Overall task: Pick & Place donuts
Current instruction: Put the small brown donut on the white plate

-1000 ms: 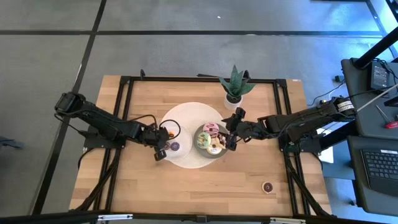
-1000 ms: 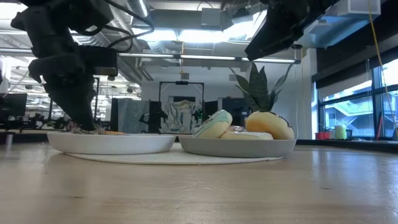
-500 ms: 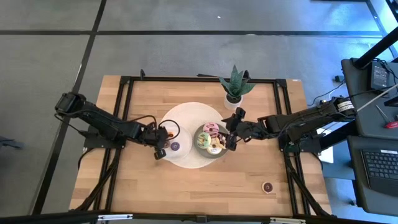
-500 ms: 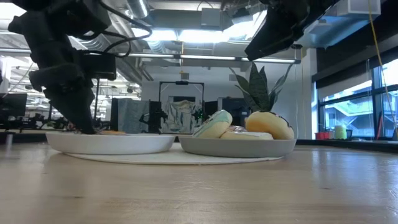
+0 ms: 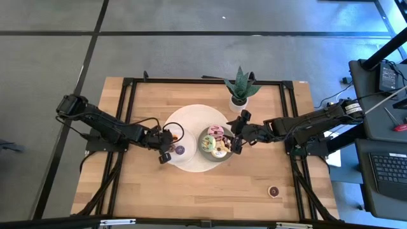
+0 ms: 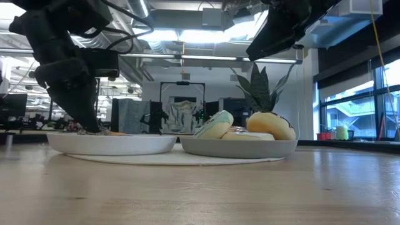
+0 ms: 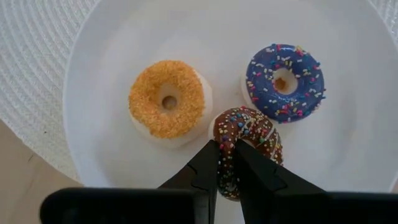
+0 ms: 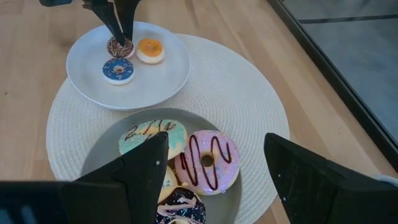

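White plate (image 7: 112, 37) under your left gripper (image 7: 227, 155), clamped on choc donut (image 7: 249, 134); right gripper (image 8: 214, 180) spread wide.

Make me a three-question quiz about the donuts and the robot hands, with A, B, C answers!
1. Where does the lone donut lie?
A. on the bare table
B. in the plant pot
C. on the grey plate

2. How many donuts are on the white plate?
A. one
B. three
C. six

3. How does the right hand stand?
A. shut on a donut
B. open over the grey plate
C. flat on the mat

Answers:
1 A: it sits alone on the wood near the table's front right corner.
2 B: the orange donut, the blue donut and the chocolate donut.
3 B: its fingers spread wide above the grey plate, holding nothing.
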{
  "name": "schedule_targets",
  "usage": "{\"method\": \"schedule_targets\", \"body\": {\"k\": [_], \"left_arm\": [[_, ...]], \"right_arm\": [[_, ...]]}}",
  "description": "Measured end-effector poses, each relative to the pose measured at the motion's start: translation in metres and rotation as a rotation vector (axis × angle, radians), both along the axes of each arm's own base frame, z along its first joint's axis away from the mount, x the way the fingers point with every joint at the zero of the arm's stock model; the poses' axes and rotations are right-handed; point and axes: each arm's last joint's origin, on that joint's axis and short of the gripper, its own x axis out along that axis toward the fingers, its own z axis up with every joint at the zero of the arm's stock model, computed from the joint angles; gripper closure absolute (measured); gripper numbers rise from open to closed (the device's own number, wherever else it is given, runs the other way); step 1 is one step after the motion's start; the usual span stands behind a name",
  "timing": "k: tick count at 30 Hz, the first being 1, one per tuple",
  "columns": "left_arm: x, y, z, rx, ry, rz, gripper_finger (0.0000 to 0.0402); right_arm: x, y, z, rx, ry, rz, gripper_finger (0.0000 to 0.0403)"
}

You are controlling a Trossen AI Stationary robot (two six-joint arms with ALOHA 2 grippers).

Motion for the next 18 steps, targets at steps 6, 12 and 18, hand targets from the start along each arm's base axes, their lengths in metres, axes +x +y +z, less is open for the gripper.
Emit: {"method": "schedule_targets", "body": {"k": [6, 12, 18], "left_arm": [[0.0, 0.0, 0.0, -0.015, -0.003, 0.023, 0.0347], [-0.0001, -0.0001, 0.0, -0.021, -0.004, 0.031, 0.032], [-0.0001, -0.0006, -0.0002, -0.036, 0.0, 0.023, 0.0289]], "right_arm": [[0.0, 0.0, 0.0, 0.0, 0.0, 0.001, 0.0137], [0.0, 0.0, 0.0, 0.0, 0.0, 0.001, 0.0137], [0.0, 0.0, 0.0, 0.0, 0.0, 0.001, 0.0137]]}}
